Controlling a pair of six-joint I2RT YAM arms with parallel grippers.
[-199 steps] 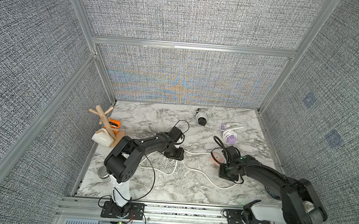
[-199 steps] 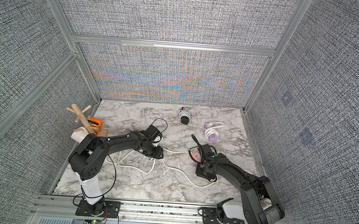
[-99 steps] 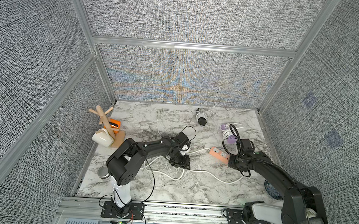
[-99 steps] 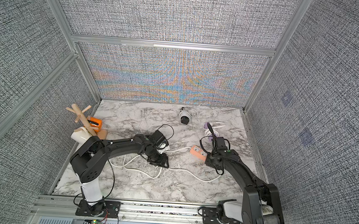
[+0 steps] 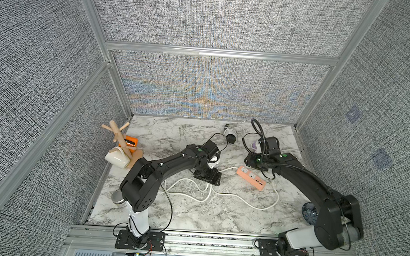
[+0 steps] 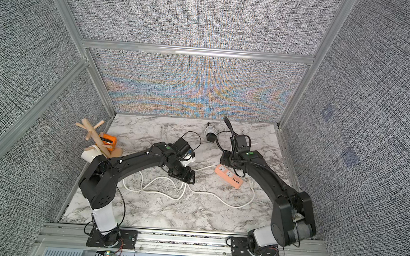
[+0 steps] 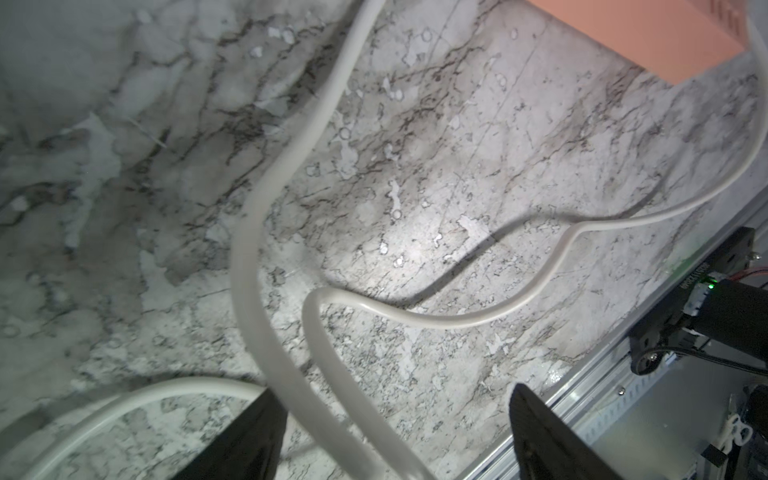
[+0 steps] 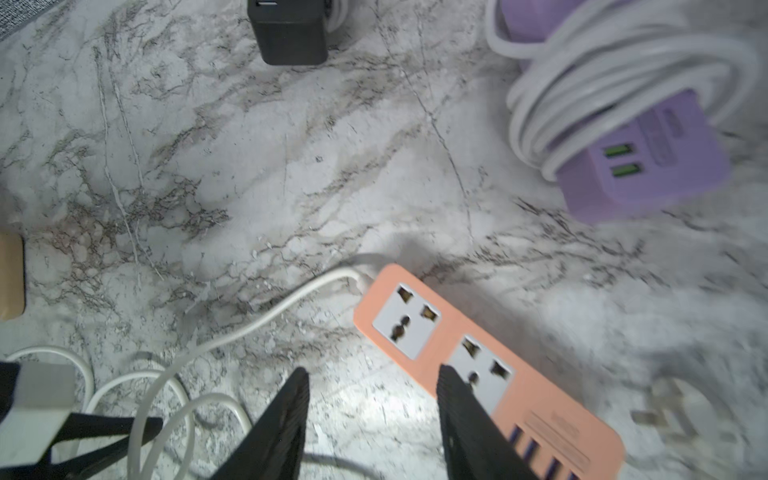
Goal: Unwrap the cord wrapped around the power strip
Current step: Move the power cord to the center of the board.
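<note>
I think the unwrapping is done: the orange power strip lies flat on the table and its white cord lies loose in loops beside it, not around it. My left claw and right claw are both spread wide and hold nothing

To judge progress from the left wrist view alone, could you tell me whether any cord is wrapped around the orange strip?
Observer: No; the strip lies flat, its cord loose across the table.
Operator: Thank you; is the right gripper holding it?
Observer: No; the right gripper is open near its end, holding nothing.
Operator: Is anything else nearby?
Observer: A purple strip lies behind it, cord wound around it.
</note>
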